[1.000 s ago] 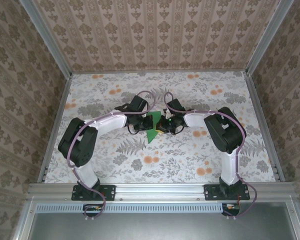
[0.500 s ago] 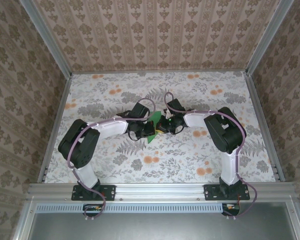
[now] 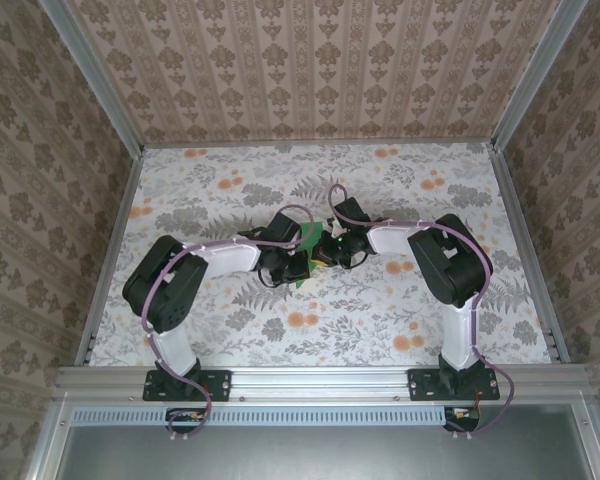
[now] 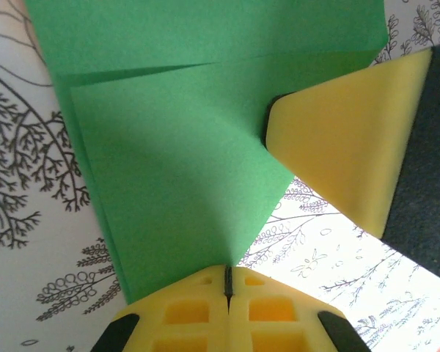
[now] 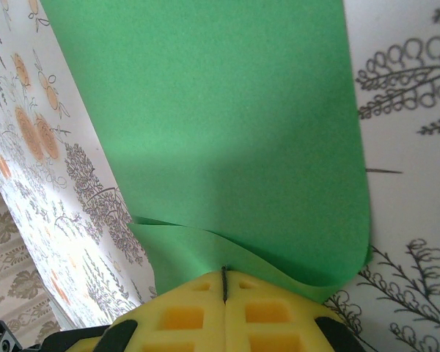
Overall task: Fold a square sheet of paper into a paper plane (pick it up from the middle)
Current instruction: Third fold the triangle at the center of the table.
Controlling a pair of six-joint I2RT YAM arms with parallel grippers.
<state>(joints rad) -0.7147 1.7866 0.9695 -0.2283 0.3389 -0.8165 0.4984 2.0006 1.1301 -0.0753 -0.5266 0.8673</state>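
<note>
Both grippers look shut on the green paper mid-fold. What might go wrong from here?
1. Tear: the left gripper and right gripper pinch the same thin paper close together; pulling apart could rip it.
2. Stray crease: in the right wrist view the paper bulges near the grip and may get pressed in crooked.
3. Slip: the left gripper seems to hold only a narrow end, which might slide out.
</note>
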